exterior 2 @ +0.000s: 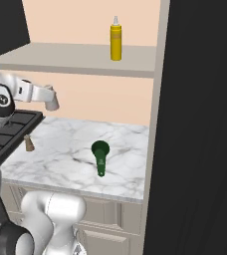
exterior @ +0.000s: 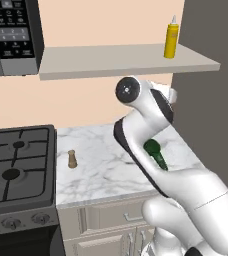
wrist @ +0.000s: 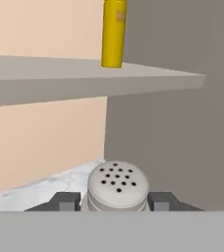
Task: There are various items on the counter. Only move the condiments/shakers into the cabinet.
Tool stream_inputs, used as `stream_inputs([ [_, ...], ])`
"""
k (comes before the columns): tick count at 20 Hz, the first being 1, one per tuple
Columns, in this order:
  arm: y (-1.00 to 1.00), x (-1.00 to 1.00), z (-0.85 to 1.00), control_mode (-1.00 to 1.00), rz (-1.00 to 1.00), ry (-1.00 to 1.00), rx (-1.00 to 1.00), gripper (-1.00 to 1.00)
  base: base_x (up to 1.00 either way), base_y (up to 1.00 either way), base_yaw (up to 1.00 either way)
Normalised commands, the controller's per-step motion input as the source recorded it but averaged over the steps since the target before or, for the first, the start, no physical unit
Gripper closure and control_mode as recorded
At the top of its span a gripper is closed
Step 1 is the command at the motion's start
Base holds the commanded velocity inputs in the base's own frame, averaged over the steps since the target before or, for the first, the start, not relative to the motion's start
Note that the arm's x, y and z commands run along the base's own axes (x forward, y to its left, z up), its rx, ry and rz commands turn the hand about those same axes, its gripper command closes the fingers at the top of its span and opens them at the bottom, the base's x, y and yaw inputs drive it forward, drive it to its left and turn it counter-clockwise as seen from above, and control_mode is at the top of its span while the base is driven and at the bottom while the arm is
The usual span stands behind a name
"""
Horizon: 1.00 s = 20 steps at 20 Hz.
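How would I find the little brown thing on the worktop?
Start at the black stove; the marble counter begins at its right edge. Just past that edge stands the brown shaker, upright and alone. It is short and waisted, unlike the dark green long-handled thing lying flat farther right.

- Black microwave (exterior: 12, 35) at ten o'clock, up against the wall.
- Black gas stove (exterior: 18, 165) at eight o'clock, below the microwave.

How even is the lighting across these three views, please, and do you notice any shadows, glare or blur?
Left base view: flat, even light; the yellow squeeze bottle on the shelf board casts no clear shadow. Right base view: equally flat, the brown shaker small and soft-edged on the marble counter. Hand view: no glare; the white shaker between the fingertips looks slightly soft.
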Motion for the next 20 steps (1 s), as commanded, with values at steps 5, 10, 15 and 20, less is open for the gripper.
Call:
stream_inputs([
  [5,0.0,-0.02,0.87,-1.0,0.17,0.16,0.0,1.0,0.0,0.0,0.0],
  [10,0.01,0.0,0.5,-1.0,0.18,-0.01,0.0,1.0,0.0,0.0,0.0],
  [15,0.0,0.0,0.26,-1.0,0.14,-0.25,0.0,1.0,0.0,0.0,0.0],
  [20,0.0,0.09,0.13,-1.0,0.09,-0.21,0.0,1.0,0.0,0.0,0.0],
])
